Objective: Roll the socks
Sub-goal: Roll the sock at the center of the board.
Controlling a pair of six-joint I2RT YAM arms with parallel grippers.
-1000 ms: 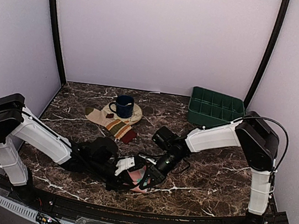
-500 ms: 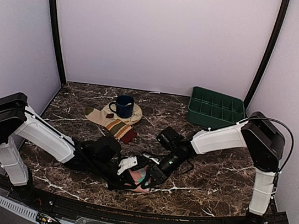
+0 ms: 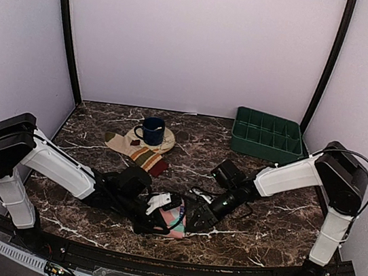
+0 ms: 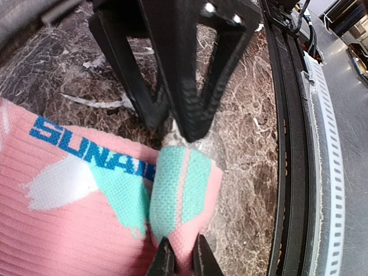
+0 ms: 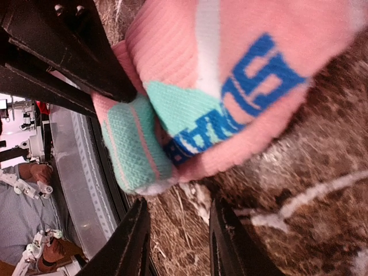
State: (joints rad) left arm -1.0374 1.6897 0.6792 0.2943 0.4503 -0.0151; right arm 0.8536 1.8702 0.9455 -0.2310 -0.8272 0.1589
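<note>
From above, the pink sock (image 3: 176, 222) sits near the front edge of the table (image 3: 262, 218). Most of it is hidden; only a small pink and mint patch shows between the two grippers. The left gripper (image 3: 162, 212) covers its left side and the right gripper (image 3: 196, 219) sits just beside its right, and neither pair of jaws can be read from here. The striped sock (image 3: 142, 154) lies flat farther back, well apart. Its upper edge meets the tan coaster (image 3: 165, 139) under the blue mug (image 3: 151, 130), and I cannot tell whether it is touching or tucked beneath. A green tray (image 3: 267, 132) stands at the back right. The table is dark brown marble with white veins, enclosed by pale lilac walls (image 3: 197, 44) with black posts (image 3: 68, 32).

The left wrist view cuts its own fingertips (image 4: 164, 261) off at the bottom edge. They are nearly closed, pinching the sock's folded pink-and-mint edge. The fold interrupts the blue lettering. The right gripper's black fingers (image 4: 192, 86) reach in from the top with their tips at the sock's edge, and contact is unclear. A grey perforated rail (image 4: 330, 172) runs past the table edge.

In the right wrist view its own fingers (image 5: 135, 241) stand apart, bare marble between them, holding nothing. The sock fills the top of the view, and the left gripper's fingers (image 5: 63, 52) press on it at the upper left. A person (image 5: 17, 230) in a striped shirt is cut off at the lower left.
</note>
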